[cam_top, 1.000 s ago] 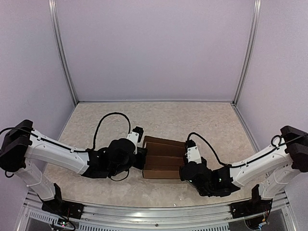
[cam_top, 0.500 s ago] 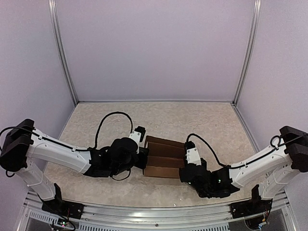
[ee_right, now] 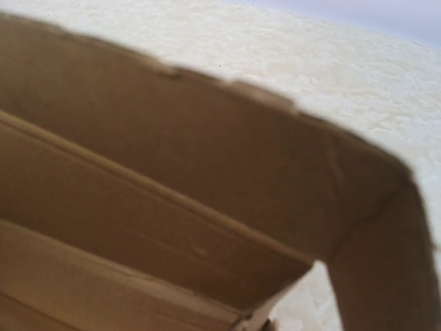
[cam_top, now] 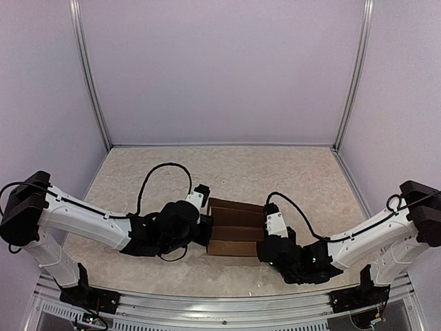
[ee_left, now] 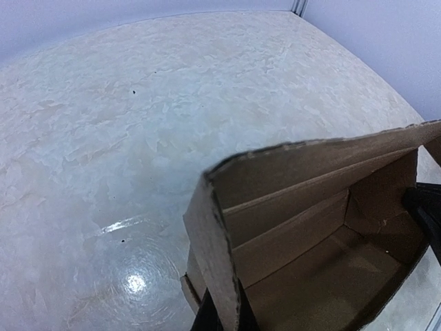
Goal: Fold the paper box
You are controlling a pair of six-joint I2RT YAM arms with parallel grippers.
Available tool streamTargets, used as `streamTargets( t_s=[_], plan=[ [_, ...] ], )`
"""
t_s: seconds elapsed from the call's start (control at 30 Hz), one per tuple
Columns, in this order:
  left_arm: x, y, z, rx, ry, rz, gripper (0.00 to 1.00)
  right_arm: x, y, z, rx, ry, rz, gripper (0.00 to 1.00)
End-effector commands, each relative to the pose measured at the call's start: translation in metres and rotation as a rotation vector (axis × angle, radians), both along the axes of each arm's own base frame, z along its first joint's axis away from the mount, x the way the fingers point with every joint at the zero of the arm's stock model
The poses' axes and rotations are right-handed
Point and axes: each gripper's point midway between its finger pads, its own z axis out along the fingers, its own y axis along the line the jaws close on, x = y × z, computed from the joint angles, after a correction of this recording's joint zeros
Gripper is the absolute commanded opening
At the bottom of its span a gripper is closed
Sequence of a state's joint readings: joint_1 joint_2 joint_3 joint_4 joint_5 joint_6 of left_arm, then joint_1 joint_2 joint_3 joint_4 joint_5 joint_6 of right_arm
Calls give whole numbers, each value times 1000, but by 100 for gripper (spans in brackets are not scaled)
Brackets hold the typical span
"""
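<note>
Plain brown cardboard paper box (cam_top: 235,230), part-folded w/ open top, sits on the beige mottled tabletop (cam_top: 289,172) at the near centre, between the two arms. It lies lengthwise left-right, walls up, w/ inner panels stepping across it in the top view.

Left gripper (cam_top: 206,232) is at the box's left end. In the left wrist view its dark fingers (ee_left: 207,321) are pressed together on the upright left end wall, w/ the cardboard edge rising straight from between them. The box interior opens to the right of that wall.

Right gripper (cam_top: 266,240) is at the box's right end, touching it, fingers pressed together. The right wrist view is blurred and filled by the box's inner wall and a corner flap. The card edge runs down to bottom centre, so it appears to be pinching that end wall.

A black cable (cam_top: 150,178) loops over the left arm.
</note>
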State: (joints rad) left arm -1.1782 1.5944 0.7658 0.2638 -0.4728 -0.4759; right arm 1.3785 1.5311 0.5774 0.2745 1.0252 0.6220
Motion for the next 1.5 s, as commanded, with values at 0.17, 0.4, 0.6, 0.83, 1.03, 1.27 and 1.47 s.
streamTargets(
  t_s=[0.17, 0.4, 0.6, 0.83, 1.03, 1.27, 1.47],
  plan=[
    [-40, -3, -27, -23, 59, -77, 0, -20, 14, -4, 59, 94, 114, 0],
    [-39, 4, -26, -8, 28, -28, 0, -25, 9, 9, 122, 111, 135, 18],
    [-36, 7, -25, 5, 8, 9, 0, -30, 0, 27, 161, 128, 161, 44],
    [-31, 12, -22, 23, -16, 53, 0, -40, -28, 35, 169, 162, 189, 59],
    [-24, 20, -17, 44, -54, 108, 0, -54, -45, 46, 213, 190, 269, 60],
    [-18, 23, -12, 59, -88, 148, 0, -72, -43, 31, 200, 270, 378, 52],
    [-15, 23, -11, 69, -97, 165, 0, -84, -27, 8, 165, 350, 441, 35]
  ],
)
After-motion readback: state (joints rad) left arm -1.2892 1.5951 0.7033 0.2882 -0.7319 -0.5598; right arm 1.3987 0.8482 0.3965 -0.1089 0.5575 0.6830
